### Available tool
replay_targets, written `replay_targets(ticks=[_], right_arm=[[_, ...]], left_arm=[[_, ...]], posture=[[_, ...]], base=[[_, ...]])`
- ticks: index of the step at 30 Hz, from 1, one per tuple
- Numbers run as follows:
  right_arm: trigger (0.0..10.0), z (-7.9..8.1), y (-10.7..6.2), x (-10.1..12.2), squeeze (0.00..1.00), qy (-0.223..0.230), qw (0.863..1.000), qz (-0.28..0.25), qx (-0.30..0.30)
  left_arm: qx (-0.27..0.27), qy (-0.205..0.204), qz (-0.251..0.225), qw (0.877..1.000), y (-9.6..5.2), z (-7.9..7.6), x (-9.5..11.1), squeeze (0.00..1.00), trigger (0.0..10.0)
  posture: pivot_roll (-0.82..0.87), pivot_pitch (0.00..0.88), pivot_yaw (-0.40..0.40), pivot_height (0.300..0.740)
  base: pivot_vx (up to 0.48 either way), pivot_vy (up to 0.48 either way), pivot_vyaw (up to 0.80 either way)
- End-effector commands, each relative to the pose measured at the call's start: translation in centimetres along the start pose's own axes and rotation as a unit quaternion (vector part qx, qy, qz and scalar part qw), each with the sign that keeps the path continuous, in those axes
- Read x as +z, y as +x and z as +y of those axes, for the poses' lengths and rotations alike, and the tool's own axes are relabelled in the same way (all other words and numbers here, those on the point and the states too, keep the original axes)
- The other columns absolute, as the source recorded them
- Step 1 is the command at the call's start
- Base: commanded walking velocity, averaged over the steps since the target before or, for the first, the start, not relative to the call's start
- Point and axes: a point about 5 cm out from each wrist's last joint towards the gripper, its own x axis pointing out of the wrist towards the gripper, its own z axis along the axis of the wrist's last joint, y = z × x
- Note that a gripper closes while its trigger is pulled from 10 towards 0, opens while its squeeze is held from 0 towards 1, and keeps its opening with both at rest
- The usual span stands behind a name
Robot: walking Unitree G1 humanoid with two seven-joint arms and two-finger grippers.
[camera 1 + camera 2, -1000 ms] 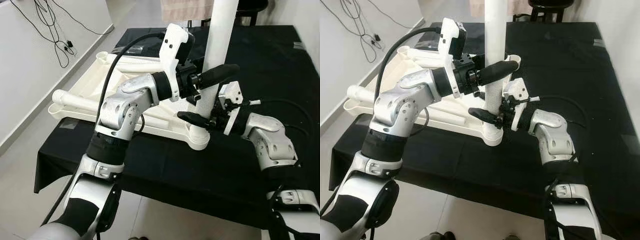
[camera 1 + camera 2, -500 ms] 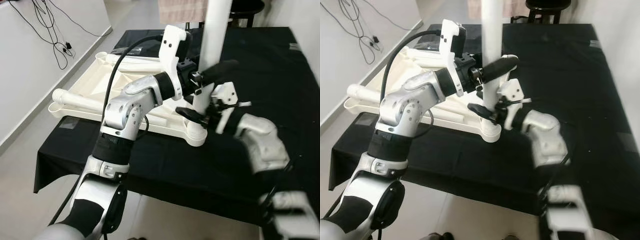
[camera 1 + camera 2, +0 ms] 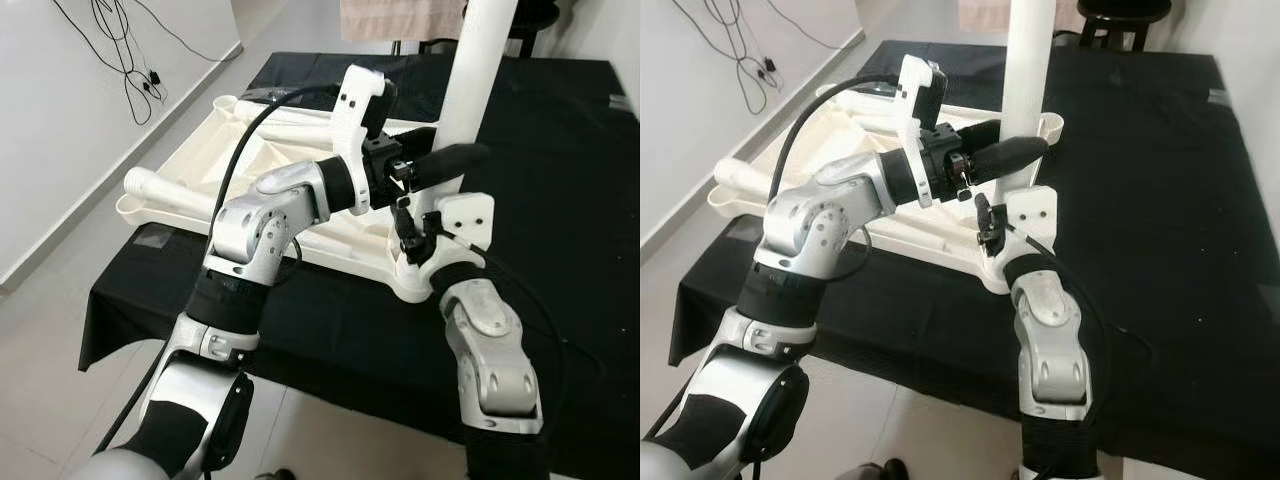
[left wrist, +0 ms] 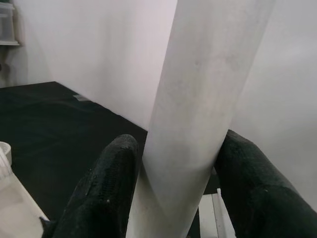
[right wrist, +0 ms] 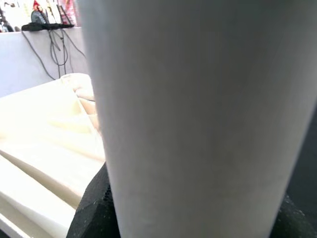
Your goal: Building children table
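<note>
Gripping a tall white cylindrical table leg from either side, the left claw is clenched on it, its two black fingers pressed against the leg's flanks as the left wrist view shows. Lower down, the right claw sits tight against the same leg near its foot; black finger edges show on both sides of the white cylinder in the right wrist view, though whether they squeeze it or merely bracket it cannot be told.

That leg stands upright in the near corner socket of a cream-white plastic children's tabletop, which lies upside down with its ribbed underside facing up. A second white tube-shaped leg lies flat along the tabletop's near edge, and another lies at its far end.

All of it rests on a table draped in black cloth, the tabletop occupying its left half while the right half is bare cloth. Both silver arms reach forward over the table's near edge: the left arm bends in from the left with a black cable looping above it, and the right arm rises almost straight up from below.

A white wall runs along the left, with thin black wires hanging down it, above a pale tiled floor.
</note>
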Motion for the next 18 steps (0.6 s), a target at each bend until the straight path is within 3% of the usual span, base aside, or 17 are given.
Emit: replay_targets(ticks=[1,3,4,5,13,14,16,17,18], right_arm=[[0.0,-0.9,-1.0,-4.3,0.0,0.014,0.994,0.103,-0.039],[0.0,-0.4,-1.2,-4.0,0.0,0.016,0.993,0.106,-0.048],[0.0,-0.1,-1.4,-3.7,0.0,0.019,0.992,0.108,-0.055],[0.0,0.2,-1.6,-3.5,0.0,0.021,0.992,0.108,-0.058],[0.0,0.4,-1.5,-3.0,0.0,0.029,0.994,0.094,-0.045],[4.0,0.4,-1.4,-2.8,0.0,0.028,0.995,0.088,-0.04],[4.0,0.5,-1.3,-2.7,0.0,0.028,0.995,0.084,-0.037],[10.0,0.5,-0.8,-2.2,0.0,0.021,0.998,0.064,-0.014],[10.0,0.5,-0.8,-2.2,0.0,0.021,0.998,0.064,-0.014]], left_arm=[[0.012,0.006,0.009,1.0,-0.1,0.3,-0.2,0.0,10.0],[0.012,0.006,0.009,1.0,-0.1,0.3,-0.1,0.0,10.0],[0.01,0.005,0.01,1.0,-0.1,0.3,-0.1,0.0,0.5],[0.003,0.005,0.013,1.0,-0.1,0.2,-0.2,0.0,0.0],[-0.014,0.01,0.021,1.0,0.0,0.0,-0.3,0.0,0.0],[-0.016,0.011,0.021,1.0,0.1,0.0,-0.3,0.0,0.0],[-0.017,0.012,0.021,1.0,0.1,0.0,-0.3,0.0,0.0],[-0.02,0.014,0.022,0.999,0.2,-0.1,-0.2,0.0,0.0],[-0.02,0.014,0.022,0.999,0.2,-0.1,-0.2,0.0,0.0]], posture=[[-0.04,0.179,0.092,0.74],[-0.04,0.179,0.096,0.74],[-0.04,0.179,0.099,0.74],[-0.04,0.178,0.099,0.74],[-0.05,0.17,0.103,0.74],[-0.05,0.168,0.104,0.74],[-0.05,0.168,0.104,0.74],[-0.04,0.166,0.104,0.74],[-0.04,0.166,0.104,0.74]], base=[[0.0,0.0,0.0],[0.0,0.0,0.0],[0.0,0.0,0.0],[0.0,0.0,0.0],[0.0,0.0,0.0],[0.0,0.0,0.0],[0.0,0.0,0.0],[0.0,0.0,0.0],[0.0,0.0,0.0]])
